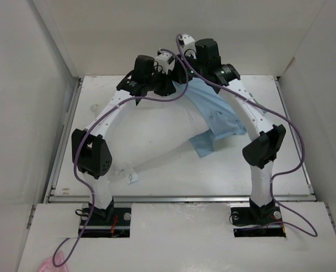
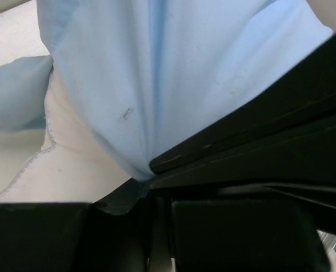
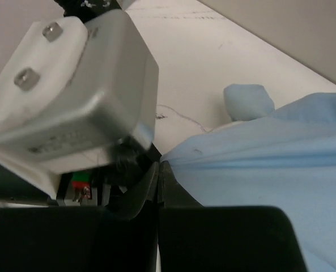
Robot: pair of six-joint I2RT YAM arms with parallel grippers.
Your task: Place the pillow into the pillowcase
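Note:
The light blue pillowcase hangs from both grippers at the far middle of the table and drapes down to the right. The white pillow slopes up from the white table toward the grippers, partly under the cloth, with its small tag at the near left corner. My left gripper is shut on a bunched edge of the pillowcase; a seamed pillow edge shows below it. My right gripper is shut on the pillowcase edge, right beside the left one.
White enclosure walls stand on the left, right and back of the table. The left arm's white wrist camera housing sits close to my right gripper. Purple cables loop off both arms.

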